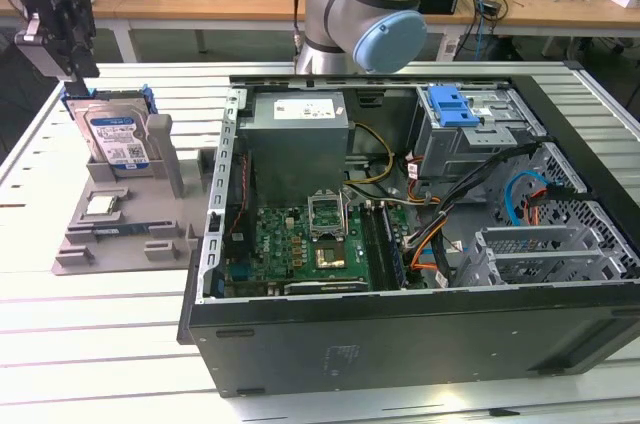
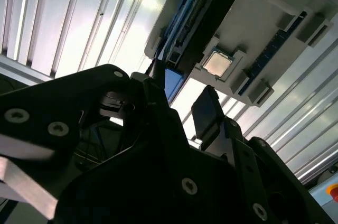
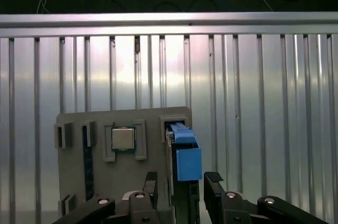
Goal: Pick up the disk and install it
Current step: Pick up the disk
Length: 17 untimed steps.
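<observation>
- Exterior view: the disk (image 1: 117, 139) stands on edge in a slot at the back of the grey fixture (image 1: 130, 229), with its white-and-blue label facing the fixture's flat front part.
- The fixture lies on the slatted metal worktop (image 1: 100, 344). The open computer case (image 1: 400, 344) is just beside it, on the exterior view's right.
- The gripper (image 1: 75, 74) hangs directly over the fixture's back slot, pointing down at the disk's upper edge near the end farther from the case.
- In the first wrist view the fingers (image 3: 213, 182) are released and spread wide. One stands on each flat side of the disk (image 3: 182, 155), so its blue caddy edge lies in the gap between them.
- A strip of space shows on both sides, and neither finger presses on the disk.
- In the second wrist view the fingers (image 2: 207, 110) again stand parted, with the disk's (image 2: 211, 12) dark edge and blue caddy running out from the gap.
- A processor chip (image 3: 122, 138) sits in a recess of the fixture, beside the disk's slot.
</observation>
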Motion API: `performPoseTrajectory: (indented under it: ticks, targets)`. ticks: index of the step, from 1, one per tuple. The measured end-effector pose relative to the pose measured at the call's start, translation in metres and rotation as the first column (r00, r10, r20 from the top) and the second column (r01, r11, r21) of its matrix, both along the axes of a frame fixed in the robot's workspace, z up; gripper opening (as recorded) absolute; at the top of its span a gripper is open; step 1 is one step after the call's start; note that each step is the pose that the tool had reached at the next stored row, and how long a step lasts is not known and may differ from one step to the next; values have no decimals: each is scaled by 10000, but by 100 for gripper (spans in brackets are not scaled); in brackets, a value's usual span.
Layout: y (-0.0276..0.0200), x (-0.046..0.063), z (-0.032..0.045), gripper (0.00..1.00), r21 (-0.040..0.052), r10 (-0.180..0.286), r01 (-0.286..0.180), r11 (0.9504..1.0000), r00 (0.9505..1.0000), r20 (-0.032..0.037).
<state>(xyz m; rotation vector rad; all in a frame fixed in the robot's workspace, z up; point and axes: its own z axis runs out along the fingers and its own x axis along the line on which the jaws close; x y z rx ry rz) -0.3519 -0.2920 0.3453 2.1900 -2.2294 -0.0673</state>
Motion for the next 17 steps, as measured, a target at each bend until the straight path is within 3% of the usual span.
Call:
performPoseTrajectory:
  ticks: [6, 17]
  targets:
    - [31, -2, -110, 48, -1, 492, -492, 9988, 9988, 0]
    - [59, -22, -342, 48, -1, 507, -507, 9987, 9987, 1]
